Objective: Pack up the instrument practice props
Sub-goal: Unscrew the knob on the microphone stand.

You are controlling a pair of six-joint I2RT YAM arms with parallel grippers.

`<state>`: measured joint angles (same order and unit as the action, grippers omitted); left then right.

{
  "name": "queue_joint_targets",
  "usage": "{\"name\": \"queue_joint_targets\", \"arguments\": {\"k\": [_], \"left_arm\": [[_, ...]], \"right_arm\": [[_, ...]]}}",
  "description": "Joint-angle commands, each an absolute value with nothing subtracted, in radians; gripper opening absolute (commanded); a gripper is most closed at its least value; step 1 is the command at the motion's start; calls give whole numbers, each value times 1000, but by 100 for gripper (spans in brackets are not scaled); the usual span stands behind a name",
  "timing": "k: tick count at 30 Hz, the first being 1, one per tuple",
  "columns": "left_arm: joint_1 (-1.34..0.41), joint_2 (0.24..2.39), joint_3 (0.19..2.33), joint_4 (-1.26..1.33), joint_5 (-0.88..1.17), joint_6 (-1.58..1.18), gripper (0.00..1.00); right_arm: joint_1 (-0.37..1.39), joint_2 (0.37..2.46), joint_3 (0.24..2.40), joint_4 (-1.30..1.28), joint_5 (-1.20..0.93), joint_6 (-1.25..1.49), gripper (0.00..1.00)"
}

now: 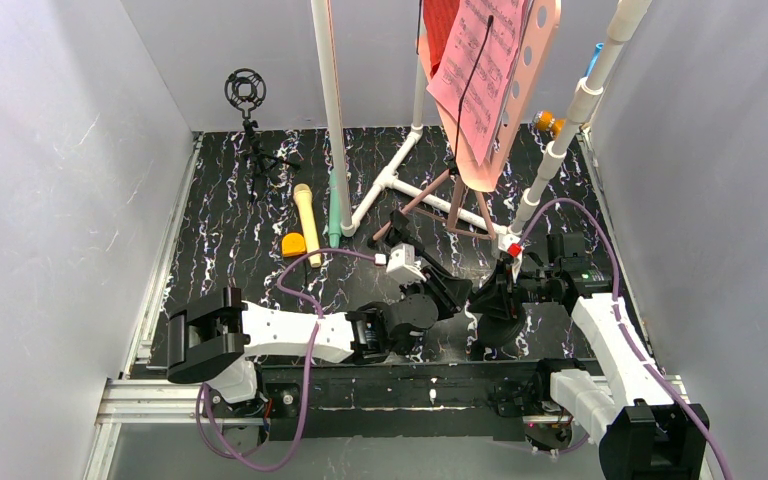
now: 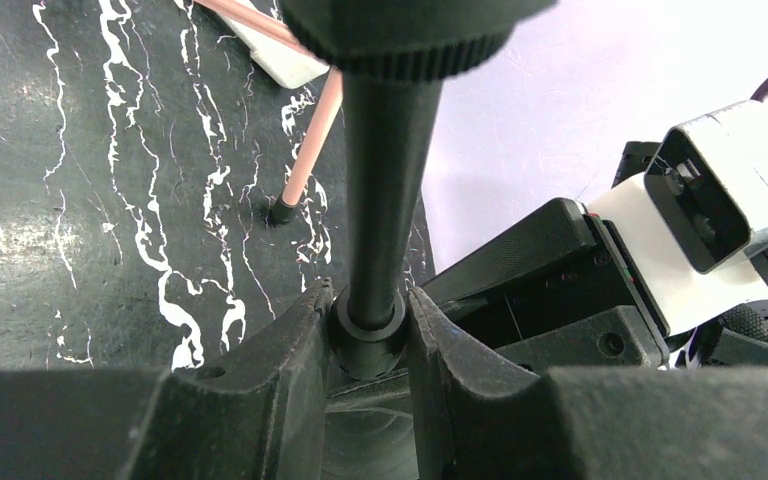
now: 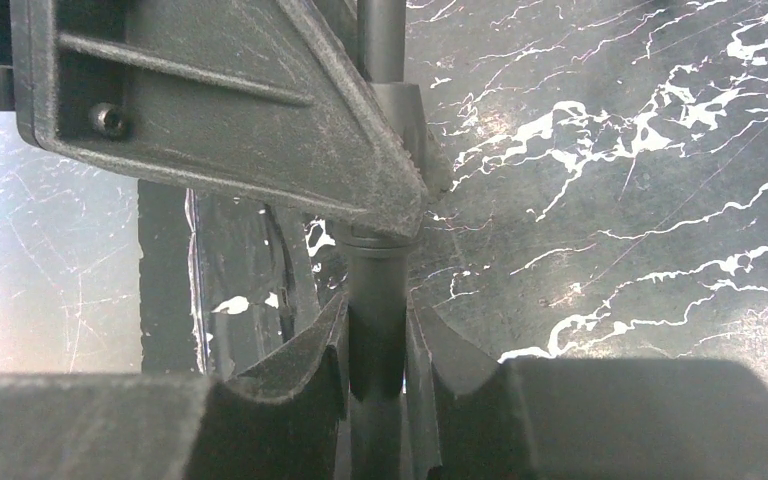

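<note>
**Early stage: nothing packed yet**

Left tool [image 2: 368, 320] and right tool [image 3: 377, 340] are both clamped on the black shaft [image 2: 385, 180] of a round-based stand. Sheet music [image 1: 475, 70] sits on the music stand. Yellow microphone [image 1: 306, 222] and mint-green microphone [image 1: 334, 215] lie on the counter [image 1: 220, 230] left of the stand. All packing remains.

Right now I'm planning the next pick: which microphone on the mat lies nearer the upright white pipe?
The mint-green microphone, lying at the foot of the white pipe. The yellow microphone lies roughly parallel to its left, beside an orange piece.
</note>
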<state>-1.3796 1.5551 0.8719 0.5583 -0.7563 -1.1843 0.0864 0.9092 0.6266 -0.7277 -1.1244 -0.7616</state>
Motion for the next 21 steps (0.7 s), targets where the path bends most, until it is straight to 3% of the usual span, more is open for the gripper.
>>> {"name": "queue_joint_targets", "arguments": {"k": [1, 10, 16, 19, 21], "left_arm": [[-1406, 1502, 942, 595, -757, -1219, 1], [-1404, 1368, 790, 640, -672, -904, 96], [-1377, 1317, 474, 1112, -368, -533, 98], [-1374, 1360, 343, 1371, -316, -442, 98], [-1375, 1374, 325, 1410, -309, -395, 98]], "right_arm": [[83, 899, 672, -677, -1121, -796, 1], [80, 919, 713, -787, -1202, -886, 1], [79, 929, 715, -810, -1260, -882, 1], [80, 940, 720, -829, -1304, -866, 1], [80, 953, 745, -841, -1339, -834, 1]]}}
